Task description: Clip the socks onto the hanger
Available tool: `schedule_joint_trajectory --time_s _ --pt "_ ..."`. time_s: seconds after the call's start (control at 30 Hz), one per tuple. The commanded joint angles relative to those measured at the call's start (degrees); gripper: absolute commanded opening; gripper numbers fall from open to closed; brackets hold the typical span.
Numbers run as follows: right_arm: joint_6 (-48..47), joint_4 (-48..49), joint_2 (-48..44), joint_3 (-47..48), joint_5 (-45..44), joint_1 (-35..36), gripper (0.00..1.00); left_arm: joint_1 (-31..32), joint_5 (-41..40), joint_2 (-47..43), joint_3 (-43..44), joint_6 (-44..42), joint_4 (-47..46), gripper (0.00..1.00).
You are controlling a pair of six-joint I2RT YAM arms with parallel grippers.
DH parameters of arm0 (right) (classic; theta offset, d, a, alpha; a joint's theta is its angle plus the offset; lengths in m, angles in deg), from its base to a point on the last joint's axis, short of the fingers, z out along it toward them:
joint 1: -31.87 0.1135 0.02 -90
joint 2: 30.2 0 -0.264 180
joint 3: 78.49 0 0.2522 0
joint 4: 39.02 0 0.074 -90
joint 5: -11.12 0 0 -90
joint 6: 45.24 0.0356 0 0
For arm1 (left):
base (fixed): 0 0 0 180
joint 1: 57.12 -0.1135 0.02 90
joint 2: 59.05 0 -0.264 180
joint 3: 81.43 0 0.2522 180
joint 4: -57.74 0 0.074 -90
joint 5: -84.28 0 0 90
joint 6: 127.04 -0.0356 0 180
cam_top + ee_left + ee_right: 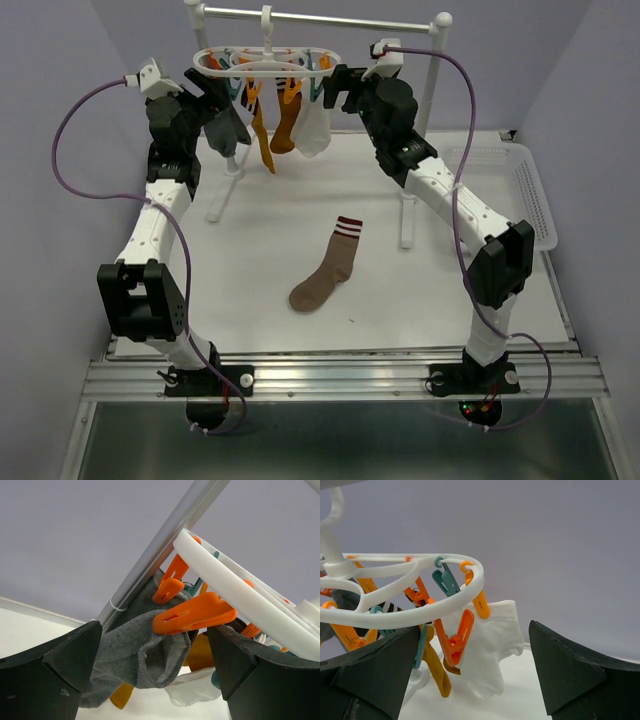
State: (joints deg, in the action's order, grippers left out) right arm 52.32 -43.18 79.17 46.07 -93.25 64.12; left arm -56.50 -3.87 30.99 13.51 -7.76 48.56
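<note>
The white hanger (265, 62) hangs by its hook from the rail, with a grey sock (228, 125), two mustard-orange socks (266, 140) and a white sock (312, 130) dangling from its clips. A brown sock (327, 268) with a striped cuff lies flat on the table. My left gripper (152, 645) is open at the hanger's left end; the grey sock (135, 647), held by an orange clip (192, 615), hangs between its fingers. My right gripper (475, 635) is open at the hanger's right end, facing the white sock (492, 645) and a free orange clip (457, 640).
The metal rail (330, 18) on white ball-topped posts spans the back of the table. A white perforated basket (525, 190) sits at the right edge. The stand's feet (406, 235) rest on the white table behind the brown sock.
</note>
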Motion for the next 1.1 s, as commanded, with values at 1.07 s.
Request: schedule_joint_trajectory --time_s 1.07 --pt "-1.75 9.12 -3.11 -4.46 0.66 -0.87 1.0 -0.18 -2.37 3.39 8.64 -3.0 0.18 0.99"
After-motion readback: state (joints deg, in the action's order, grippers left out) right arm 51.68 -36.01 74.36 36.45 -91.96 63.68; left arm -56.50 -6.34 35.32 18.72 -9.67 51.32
